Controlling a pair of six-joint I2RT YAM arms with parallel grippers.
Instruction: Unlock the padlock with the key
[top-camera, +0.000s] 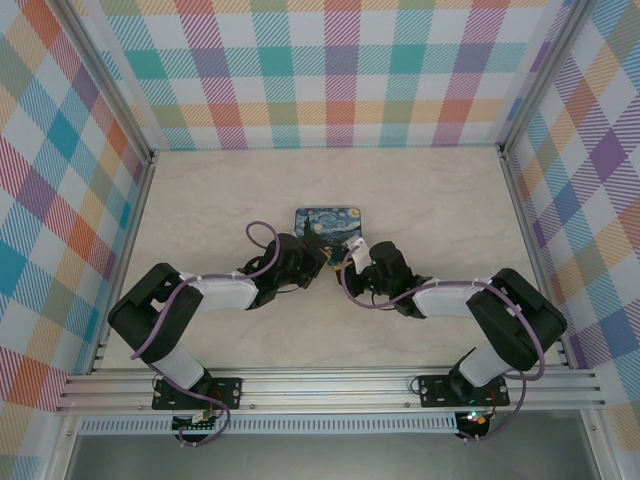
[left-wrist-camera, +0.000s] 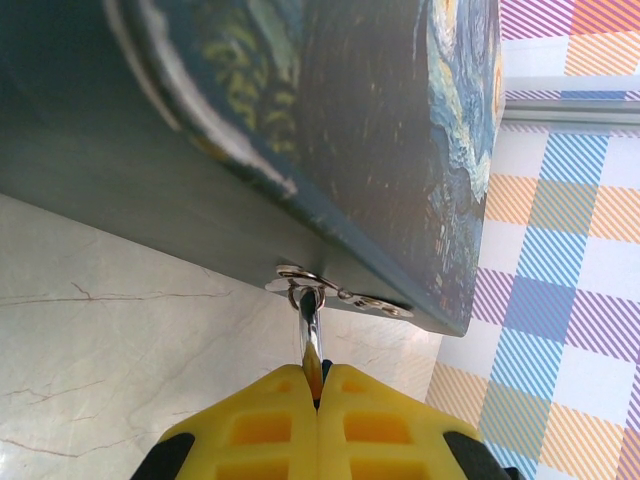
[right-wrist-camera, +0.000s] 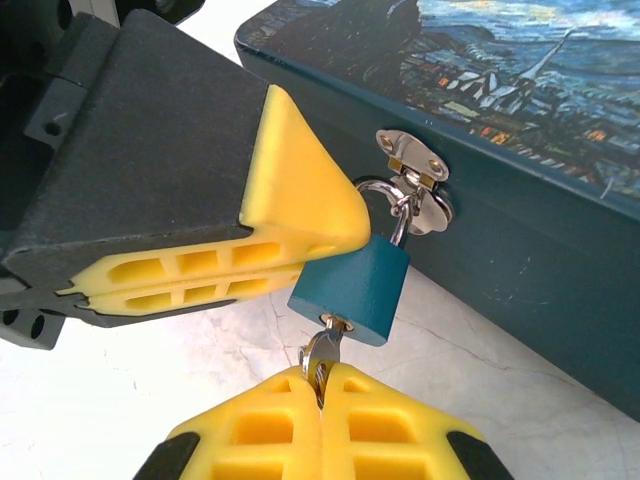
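- The padlock (right-wrist-camera: 352, 288) hangs by its shackle (left-wrist-camera: 311, 335) from the hasp (right-wrist-camera: 420, 175) on the front wall of the tin (right-wrist-camera: 520, 200), just above the table (right-wrist-camera: 120, 400).
- The left gripper (left-wrist-camera: 317, 375) has its 2 fingers pressed together on the thin shackle, probably so that the lock cannot swing or twist.
- The right gripper (right-wrist-camera: 320, 385) is closed on the head of the key (right-wrist-camera: 322, 355), whose blade sits in the keyhole under the blue body.
- The shackle looks not yet released. The next move is likely a gentle turn of the key, because the hold on it is small.
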